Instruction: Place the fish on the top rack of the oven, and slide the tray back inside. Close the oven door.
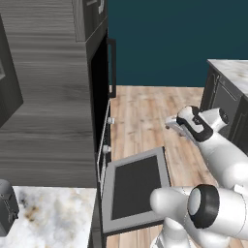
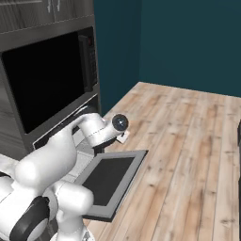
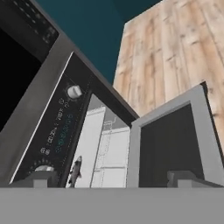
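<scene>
The fish (image 3: 75, 171) shows in the lower left of the hand view, a small dark sliver lying on the light grey top rack (image 3: 94, 144), which sits inside the oven (image 3: 65, 127) just below its control panel. The fish lies a little right of the left fingertip and well left of the right one, apart from both. The gripper (image 3: 113, 178) is spread wide with nothing between its fingertips (image 3: 41, 178), which rise at the bottom edge of that view. Right of the rack, the oven door (image 3: 175, 140) hangs open, its grey frame around dark glass filling the lower right. In the left base view the door (image 1: 135, 186) lies flat at lower centre, jutting out from the dark wood-grain cabinet, and the gripper (image 1: 170, 123) sits at centre right above the door's far end. In the right base view the door (image 2: 110, 176) lies at lower centre beneath the white arm, with plank flooring (image 2: 188, 141) to the right.
</scene>
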Controlling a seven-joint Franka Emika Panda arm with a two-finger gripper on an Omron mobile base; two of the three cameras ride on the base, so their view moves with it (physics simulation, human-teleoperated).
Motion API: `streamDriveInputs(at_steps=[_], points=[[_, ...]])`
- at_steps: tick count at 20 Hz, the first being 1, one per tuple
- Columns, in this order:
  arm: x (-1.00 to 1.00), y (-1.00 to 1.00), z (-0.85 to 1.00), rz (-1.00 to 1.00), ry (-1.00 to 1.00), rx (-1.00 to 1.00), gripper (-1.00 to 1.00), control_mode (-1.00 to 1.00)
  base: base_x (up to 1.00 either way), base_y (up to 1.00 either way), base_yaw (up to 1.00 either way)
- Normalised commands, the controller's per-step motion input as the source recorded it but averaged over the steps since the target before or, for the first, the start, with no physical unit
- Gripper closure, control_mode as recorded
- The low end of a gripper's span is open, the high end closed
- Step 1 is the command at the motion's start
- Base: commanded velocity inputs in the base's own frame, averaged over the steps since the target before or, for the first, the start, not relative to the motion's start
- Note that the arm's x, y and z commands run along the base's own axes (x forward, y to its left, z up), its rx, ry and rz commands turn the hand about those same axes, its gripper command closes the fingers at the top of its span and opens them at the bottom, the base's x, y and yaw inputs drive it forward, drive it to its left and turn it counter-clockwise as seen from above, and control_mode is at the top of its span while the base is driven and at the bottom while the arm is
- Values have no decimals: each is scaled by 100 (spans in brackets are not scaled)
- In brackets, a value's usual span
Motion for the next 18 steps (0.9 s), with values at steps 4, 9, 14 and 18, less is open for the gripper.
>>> streamDriveInputs(at_steps=[4, 9, 14, 18], points=[[-1, -59, 8, 0, 23, -6, -100, -100, 0, 0, 0], [-17, -70, -10, -1, 16, -1, -100, -100, 0, 0, 0], [-32, -8, -19, -20, 3, 0, -100, -100, 0, 0, 0], [-26, 2, 0, -27, 1, 0, -100, -100, 0, 0, 0]])
